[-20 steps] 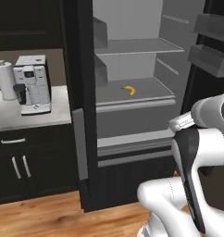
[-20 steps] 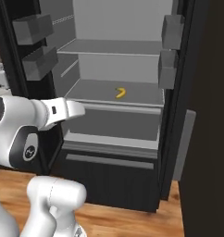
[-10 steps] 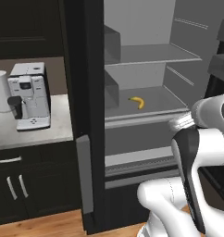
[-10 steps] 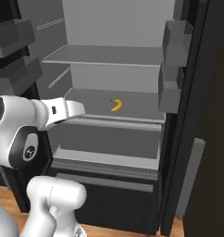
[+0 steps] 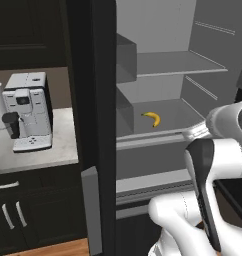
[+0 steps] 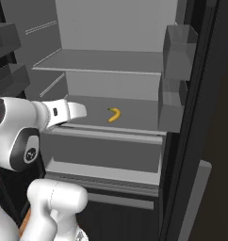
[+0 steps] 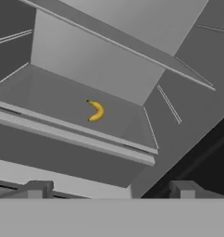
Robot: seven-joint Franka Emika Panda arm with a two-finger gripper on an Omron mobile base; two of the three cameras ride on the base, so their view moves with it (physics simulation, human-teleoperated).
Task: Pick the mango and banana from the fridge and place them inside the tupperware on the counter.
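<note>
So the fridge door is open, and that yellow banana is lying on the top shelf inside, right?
Not quite. The fridge is open, but the banana lies on the lower shelf, with another shelf above it bare of fruit. The right base view shows both shelves clearly; the hand view also shows the banana beneath the upper shelf.

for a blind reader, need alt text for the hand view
A yellow banana lies alone on a grey shelf inside the open fridge. The open gripper points toward it from outside, well short of it.
</note>
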